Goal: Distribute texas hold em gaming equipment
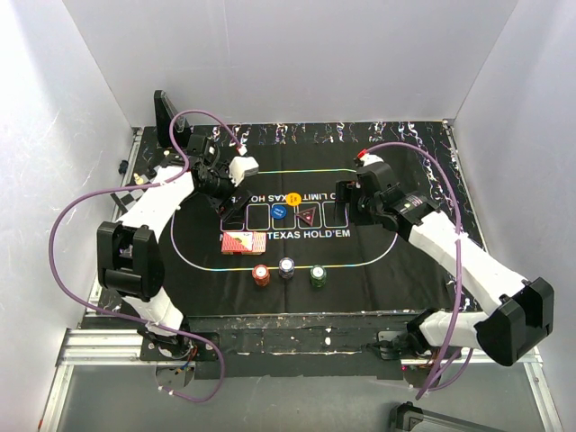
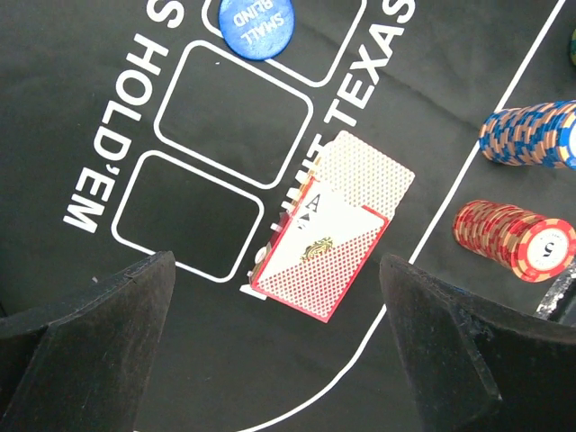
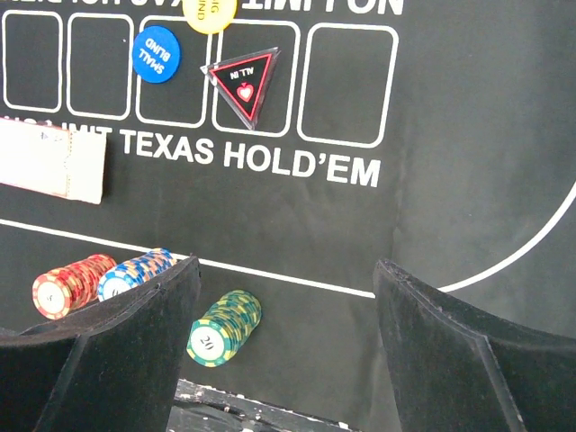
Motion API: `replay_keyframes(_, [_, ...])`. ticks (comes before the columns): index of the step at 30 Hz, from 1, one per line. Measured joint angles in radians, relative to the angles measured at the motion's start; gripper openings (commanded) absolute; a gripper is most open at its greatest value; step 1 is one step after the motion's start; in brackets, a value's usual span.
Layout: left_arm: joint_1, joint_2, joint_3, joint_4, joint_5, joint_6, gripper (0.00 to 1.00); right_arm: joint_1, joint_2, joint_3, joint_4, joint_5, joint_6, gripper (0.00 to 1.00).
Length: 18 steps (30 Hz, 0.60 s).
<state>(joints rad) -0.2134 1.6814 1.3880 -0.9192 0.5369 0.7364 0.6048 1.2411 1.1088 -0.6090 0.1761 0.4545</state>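
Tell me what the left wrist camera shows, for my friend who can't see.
Red-backed playing cards, one showing an ace, lie on a black poker mat, framed by the open left gripper. A blue Small Blind button sits at the top edge; a red chip stack and a blue-and-orange chip stack stand at the right.

red-backed cards (image 1: 244,243) lie near three chip stacks (image 1: 287,268).
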Motion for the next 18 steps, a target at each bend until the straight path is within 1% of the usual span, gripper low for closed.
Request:
replay_keyframes(3, [0.000,0.000,0.000,0.005,0.015,-0.021,0.98,-0.001,0.026,0.008,0.008,-0.019,0.002,0.84])
replay_keyframes(5, [0.002,0.000,0.000,0.014,0.019,-0.053,0.98,-0.001,0.077,0.040,0.004,-0.027,0.001,0.84])
replay_keyframes(10, [0.021,0.000,0.000,0.027,0.037,-0.153,0.98,0.001,0.282,0.206,0.005,-0.073,-0.008,0.85])
replay_keyframes(13, [0.048,0.000,0.011,0.009,0.051,-0.209,0.98,0.021,0.373,0.281,0.007,-0.078,-0.014,0.85])
replay_keyframes(15, [0.071,0.000,0.027,-0.001,0.064,-0.242,0.98,0.045,0.434,0.345,-0.008,-0.079,-0.019,0.82])
replay_keyframes(18, [0.122,0.000,0.066,-0.016,0.095,-0.293,0.98,0.078,0.554,0.483,-0.029,-0.082,-0.029,0.80])
